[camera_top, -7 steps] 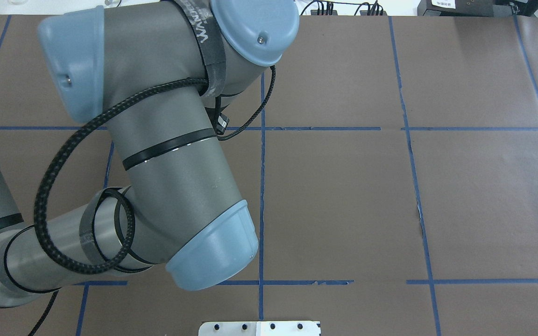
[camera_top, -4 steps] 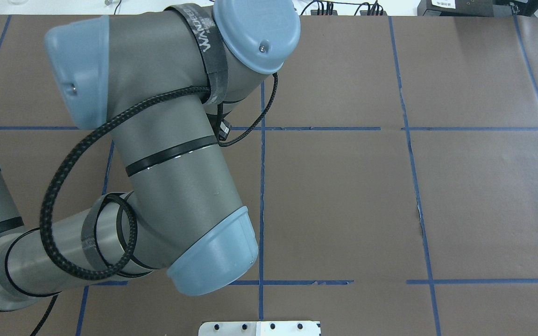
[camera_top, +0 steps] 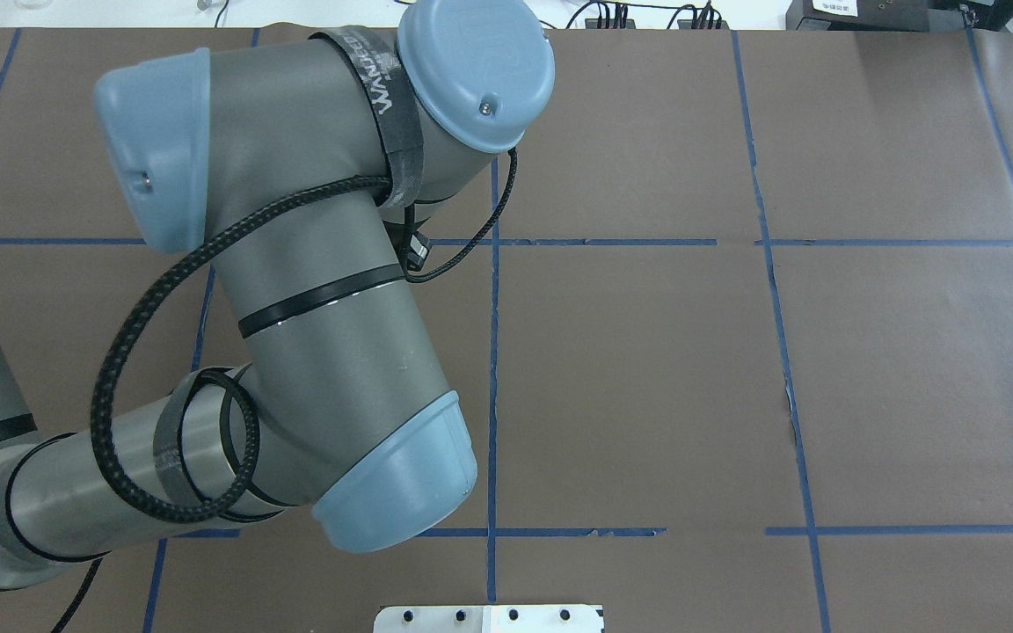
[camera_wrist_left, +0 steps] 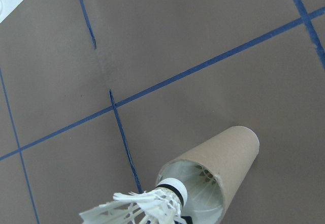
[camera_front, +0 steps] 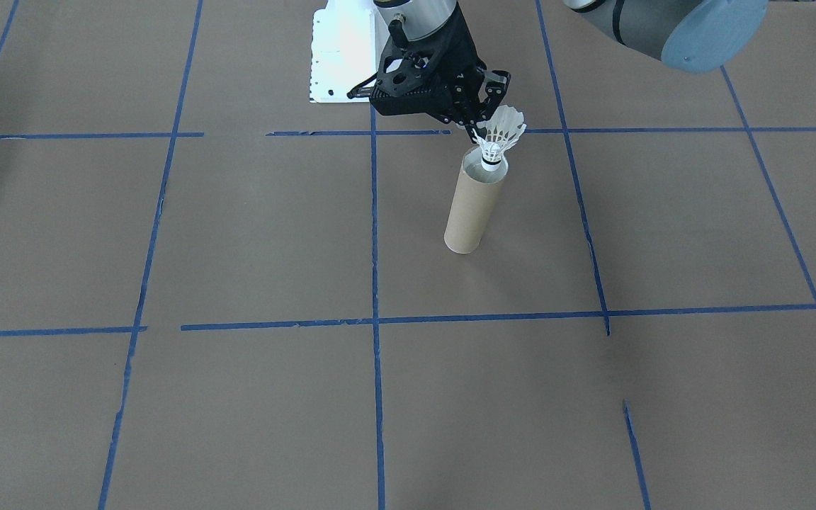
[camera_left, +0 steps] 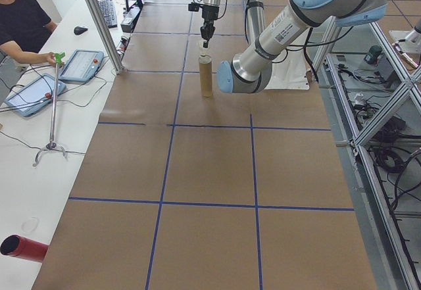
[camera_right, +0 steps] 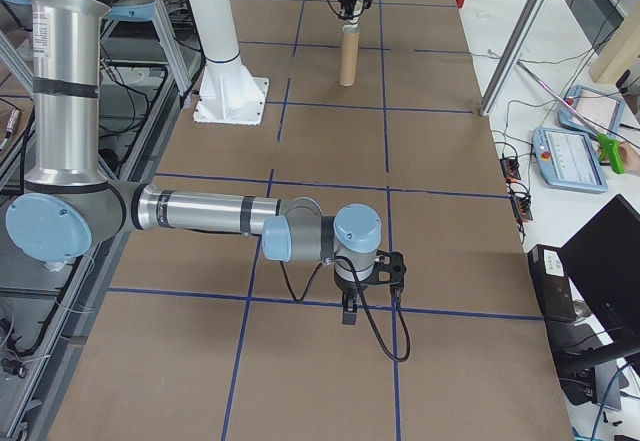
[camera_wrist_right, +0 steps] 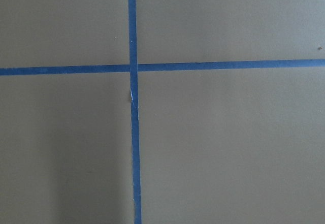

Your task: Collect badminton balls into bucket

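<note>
- In the front-facing view the bucket stands upright on the brown table, a little right of the centre blue tape line; it is a tan cardboard tube with a pale inside.
- The shuttlecock is at the open top of the bucket, at about 1 o'clock of its rim; the cork tip with the thin black band points down, just inside the mouth, and the feather skirt stays above the rim, tilted to the right.
- The left gripper comes down from 11 o'clock of the shuttlecock; its black fingers are closed on the feathers at the skirt's left side.
- In the left wrist view the cork tip lies over the near rim of the tube, and white feathers are seen deep inside the tube.
- Behind the gripper, at 10 o'clock, is the white base plate of the robot.
- In the overhead view a black strap around the left arm carries white letters; I read only "WAN", the rest is not clear.
- The right gripper appears only in the right side view, low over the table and well apart from the bucket; I cannot tell if it is open or closed. Its wrist camera sees only crossing blue tape.
</note>
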